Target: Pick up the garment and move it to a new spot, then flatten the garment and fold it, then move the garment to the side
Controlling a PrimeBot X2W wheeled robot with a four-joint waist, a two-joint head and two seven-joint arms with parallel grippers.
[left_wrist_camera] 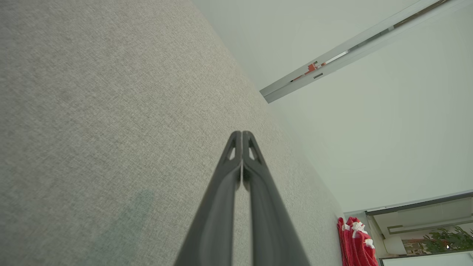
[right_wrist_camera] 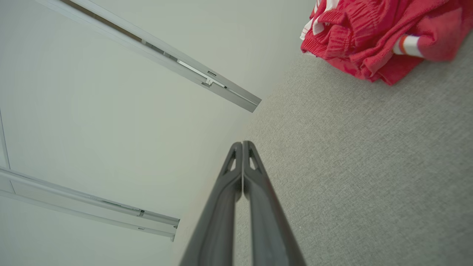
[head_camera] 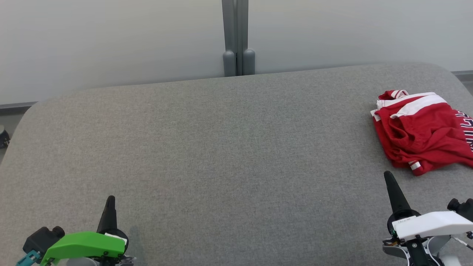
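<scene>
Before the pale wall (head_camera: 111, 44): broad grey woven-fabric cushioned surface (head_camera: 221, 147) | 3 o'clock edge: crumpled red garment with white stripes (head_camera: 417, 136), lying loose | 7 o'clock: left gripper (head_camera: 110, 201), jaws pressed together, holding nothing | 5 o'clock: right gripper (head_camera: 388, 177), jaws likewise together, empty, near the garment, not touching

Left pincer (head_camera: 111, 199) closed, right pincer (head_camera: 388, 174) closed, apparently hovering
</scene>
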